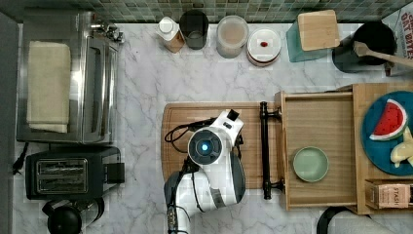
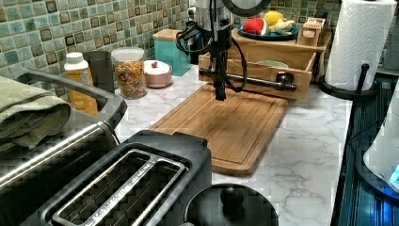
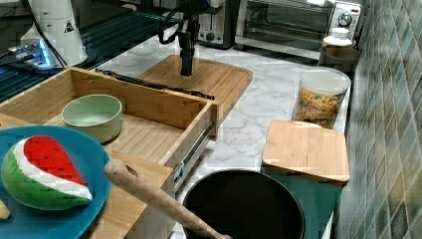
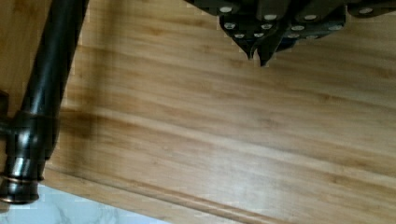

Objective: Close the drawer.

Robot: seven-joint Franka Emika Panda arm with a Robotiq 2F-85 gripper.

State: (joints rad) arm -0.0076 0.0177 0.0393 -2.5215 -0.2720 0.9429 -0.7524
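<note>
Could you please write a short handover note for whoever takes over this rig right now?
Claw: shut, holding nothing, hanging over the cutting board just short of the handle.
Drawer: pulled fully out over the counter, with a green bowl inside. Its handle runs along the board's edge in the top view.
Done: the claw is lined up in front of the drawer. No contact with the handle can be seen.
Left: bring the claw against the handle or drawer front and push the drawer in until it sits flush in its cabinet.
</note>
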